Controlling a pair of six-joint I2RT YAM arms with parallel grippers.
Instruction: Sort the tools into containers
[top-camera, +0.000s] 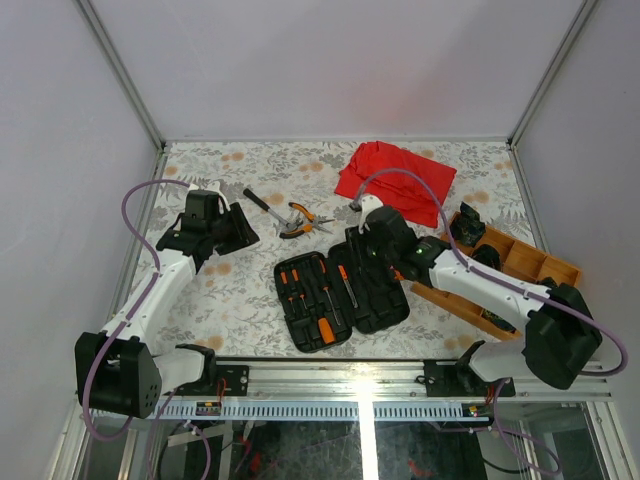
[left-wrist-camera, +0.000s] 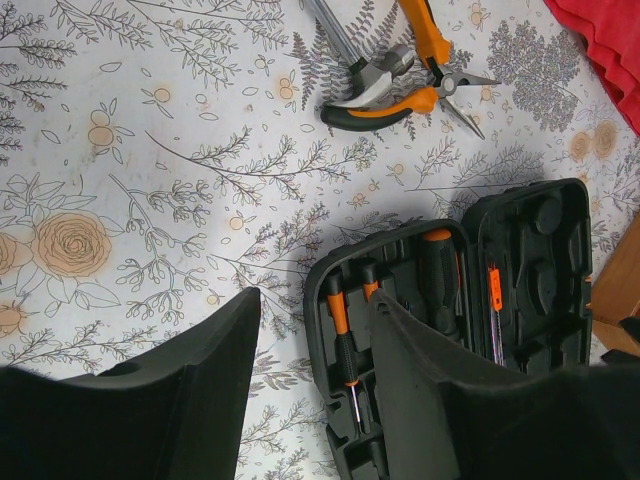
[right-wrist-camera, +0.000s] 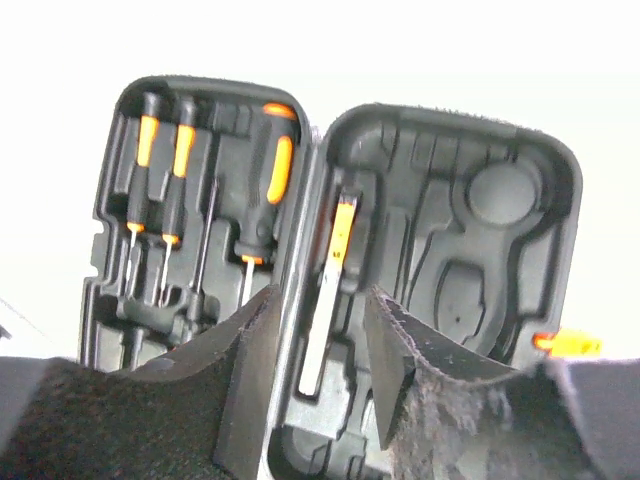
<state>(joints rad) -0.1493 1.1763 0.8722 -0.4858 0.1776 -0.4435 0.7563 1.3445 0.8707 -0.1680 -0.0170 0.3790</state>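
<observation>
Okay, from the top view I saw the black tool case (top-camera: 385, 300) lying open flat on the floral table (top-camera: 230, 300), near the middle and just ahead of the arm bases. Its left half held the screwdrivers (top-camera: 312, 298) in their moulded slots, orange bands showing. The right half was mostly bare slots, with one slim orange-marked tool (right-wrist-camera: 340, 235) seated next to the hinge and the orange latch (right-wrist-camera: 565, 343) on the outer edge. The right gripper (right-wrist-camera: 320, 293) hung over the case above the hinge line. Its fingers were spread with nothing between them, and I could not tell if they touched the plastic. The left gripper (left-wrist-camera: 315, 300) sat to the left of the case above the table, jaws apart and empty; its wrist view showed the case corner past the right finger. Two tools lay loose on the table beyond the case, touching each other: the orange-handled pliers (left-wrist-camera: 428, 40) and a small hammer (left-wrist-camera: 385, 72) with a black grip. The red cloth (top-camera: 400, 170) lay bunched at the far side. A wooden tray (top-camera: 520, 262) sat at the right, partly under the right arm.
</observation>
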